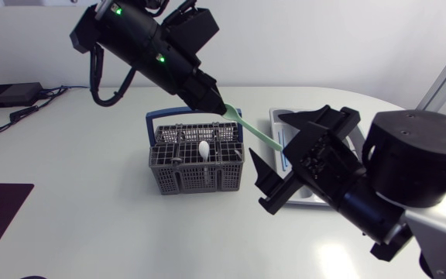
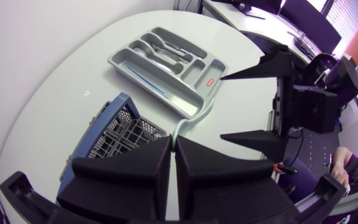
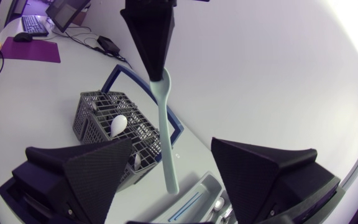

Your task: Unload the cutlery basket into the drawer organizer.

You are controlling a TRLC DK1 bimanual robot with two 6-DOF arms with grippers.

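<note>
The white table (image 1: 91, 217) carried everything. The right gripper (image 3: 171, 148) hung with its fingers spread wide. The left gripper (image 1: 221, 107) was clamped on a utensil above the grey mesh cutlery basket with a blue handle (image 1: 196, 167). The grey plastic drawer organizer (image 2: 185, 104) lay just right of the basket. The utensil, long, pale green and plastic (image 1: 258, 136), slanted right between them. A white spoon (image 1: 204, 149) stood in the basket.

Bright, even light from above falls on the white desk (image 1: 91, 217), with a patch of harsh glare at the front right. Only soft, faint shadows lie beside the basket (image 1: 196, 167). Both wrist views bend strongly towards their edges.
</note>
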